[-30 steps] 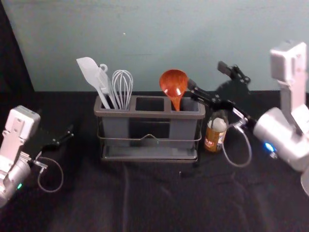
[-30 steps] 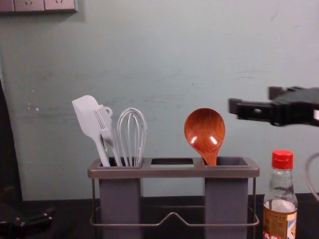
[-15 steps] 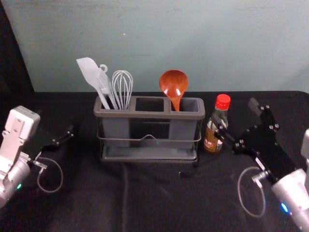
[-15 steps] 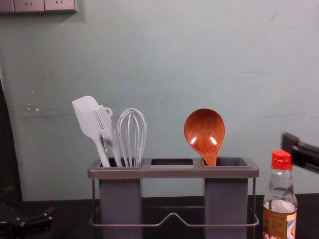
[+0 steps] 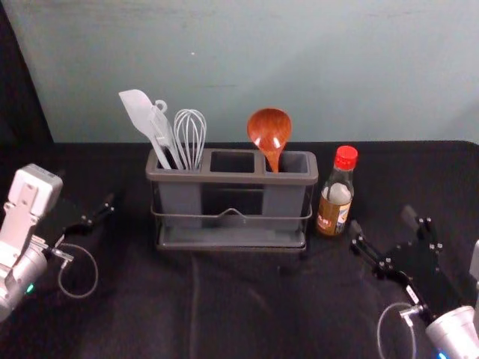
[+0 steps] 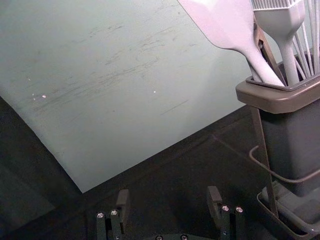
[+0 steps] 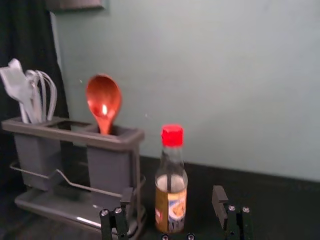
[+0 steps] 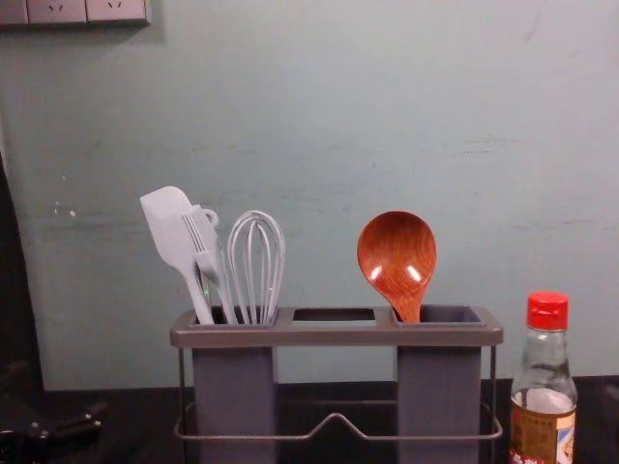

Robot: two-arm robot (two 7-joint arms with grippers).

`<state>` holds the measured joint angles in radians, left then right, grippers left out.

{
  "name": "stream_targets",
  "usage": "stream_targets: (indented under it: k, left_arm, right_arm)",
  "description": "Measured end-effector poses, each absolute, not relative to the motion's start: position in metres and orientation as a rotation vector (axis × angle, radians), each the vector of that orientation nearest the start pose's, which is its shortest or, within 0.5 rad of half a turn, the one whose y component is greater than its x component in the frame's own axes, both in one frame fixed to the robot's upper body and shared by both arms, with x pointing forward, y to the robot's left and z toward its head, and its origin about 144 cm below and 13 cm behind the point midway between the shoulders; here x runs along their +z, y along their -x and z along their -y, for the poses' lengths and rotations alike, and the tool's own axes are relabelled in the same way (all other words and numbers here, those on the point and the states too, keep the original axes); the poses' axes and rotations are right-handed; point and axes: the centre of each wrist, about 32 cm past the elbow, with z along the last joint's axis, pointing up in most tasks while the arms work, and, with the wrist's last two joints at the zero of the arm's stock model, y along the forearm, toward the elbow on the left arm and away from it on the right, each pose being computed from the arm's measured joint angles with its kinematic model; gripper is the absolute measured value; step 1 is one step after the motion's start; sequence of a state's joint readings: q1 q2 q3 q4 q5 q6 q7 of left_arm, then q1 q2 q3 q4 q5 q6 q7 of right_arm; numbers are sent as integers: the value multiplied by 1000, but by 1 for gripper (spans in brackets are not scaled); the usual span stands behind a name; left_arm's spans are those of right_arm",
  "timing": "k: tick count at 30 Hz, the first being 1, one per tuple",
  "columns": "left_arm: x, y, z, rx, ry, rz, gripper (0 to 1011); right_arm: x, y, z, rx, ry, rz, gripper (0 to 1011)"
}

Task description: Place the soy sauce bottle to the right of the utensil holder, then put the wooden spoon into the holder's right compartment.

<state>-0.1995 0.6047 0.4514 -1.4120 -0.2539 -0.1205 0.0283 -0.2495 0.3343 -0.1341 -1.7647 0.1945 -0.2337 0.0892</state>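
Note:
My right gripper (image 5: pixel 383 221) is low at the front right in the head view, nearer than the bottle and touching nothing; in the right wrist view the right gripper (image 7: pixel 172 205) is open. The soy sauce bottle (image 5: pixel 334 202) stands upright just right of the utensil holder (image 5: pixel 232 177), a small gap between them. The wooden spoon (image 5: pixel 269 133) leans in the holder's right compartment, bowl up, its lower handle hidden inside. My left gripper (image 5: pixel 97 213) is parked at the left, and in the left wrist view the left gripper (image 6: pixel 167 202) is open.
A white spatula (image 8: pixel 170 227), a brush (image 8: pixel 205 242) and a whisk (image 8: pixel 256 261) stand in the holder's left compartment. The wall (image 5: pixel 337 67) rises behind the black-covered table (image 5: pixel 247 314).
The right gripper has come down from beside the spoon and pulled back toward the front right, leaving the chest view. Spoon, bottle, holder and left arm have stayed put.

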Motion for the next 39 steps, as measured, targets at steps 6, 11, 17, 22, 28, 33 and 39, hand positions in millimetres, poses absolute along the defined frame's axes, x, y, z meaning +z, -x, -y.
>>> stream_targets:
  k: [6,11,17,22,28,33,39]
  left_arm:
    - [1140,-489,-310,1248,-305,285,1011]
    - [1140,-489,-310,1248,-304,285,1012]
    - [1140,-489,-310,1248,-304,285,1011]
    - [1140,-489,-310,1248,-304,285,1011]
    - [1140,-489,-310,1248,-304,285,1011]
    - [1140,-489,-310,1248,-305,285,1011]
    - [1140,-489,-310,1248,-304,285,1012]
  right_arm:
    - [1128,-385,266,-1296,-15,77,1002]
    - [1127,-388,266,-1289,-1,41,1003]
    - [1128,-391,265,-1278,11,27,1002]
    - [1128,-392,265,-1274,14,25,1002]
    - [1128,-391,265,-1274,14,26,1002]
    - [1128,-391,265,-1274,13,26,1003]
    - [1128,-391,265,-1275,12,27,1003]
